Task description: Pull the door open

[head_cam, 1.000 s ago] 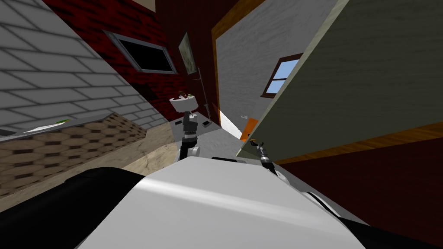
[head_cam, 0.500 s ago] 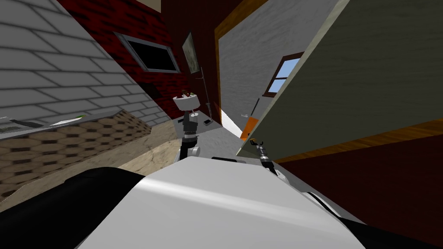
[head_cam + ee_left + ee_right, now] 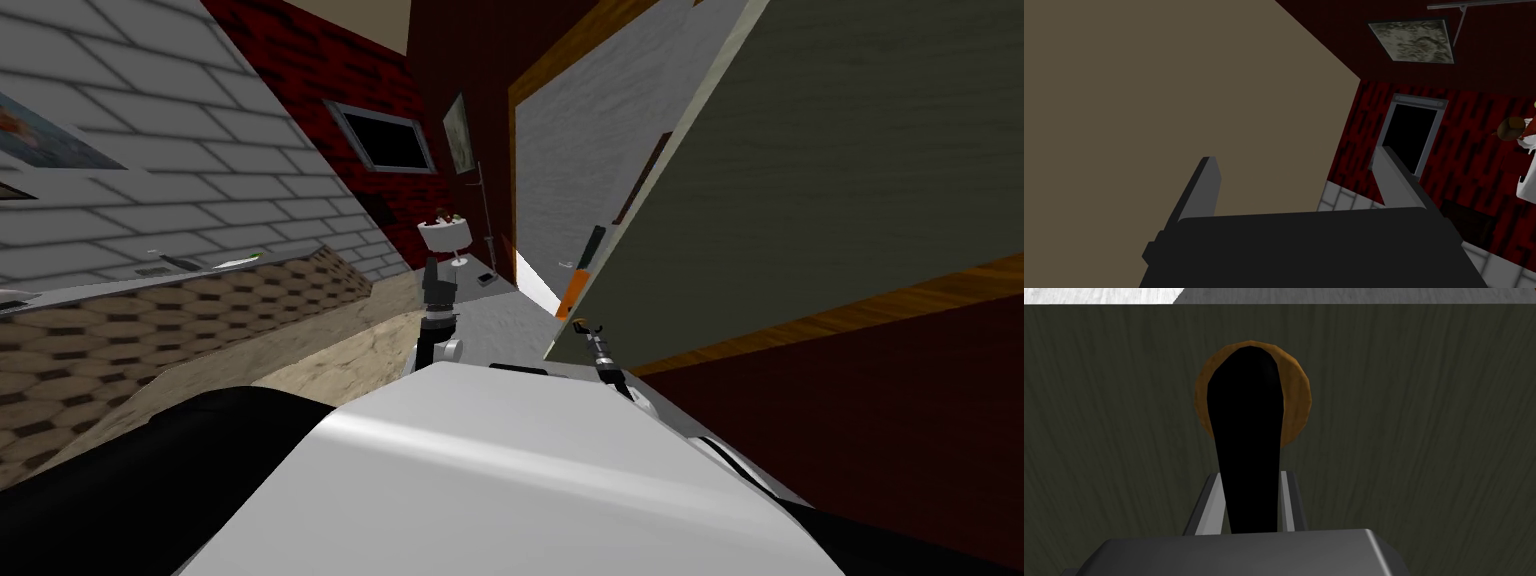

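The door (image 3: 850, 180) is a big olive-grey panel on my right, swung out from its orange-brown frame (image 3: 515, 170). My right gripper (image 3: 583, 330) sits at the door's lower edge. In the right wrist view, that gripper (image 3: 1249, 490) is shut on the black lever handle (image 3: 1249, 438), its fingers (image 3: 1206, 505) pressing the lever's sides. The lever rises to a round orange-brown rosette (image 3: 1298, 403) on the door face (image 3: 1424, 438). My left gripper (image 3: 433, 272) is held up ahead of my chest, away from the door. In its wrist view it (image 3: 1299, 175) stands open and holds nothing.
A counter with a brown hexagon-patterned front (image 3: 150, 330) runs along the white brick wall on my left. A white pedestal table (image 3: 445, 235) stands ahead by the dark red wall. Through the gap beside the door lie grey floor (image 3: 505, 325) and an orange object (image 3: 572, 292).
My head view has turned, with the left wall and counter sliding right. The door's edge now covers the blue window seen beyond it earlier. The right gripper stays shut on the handle.
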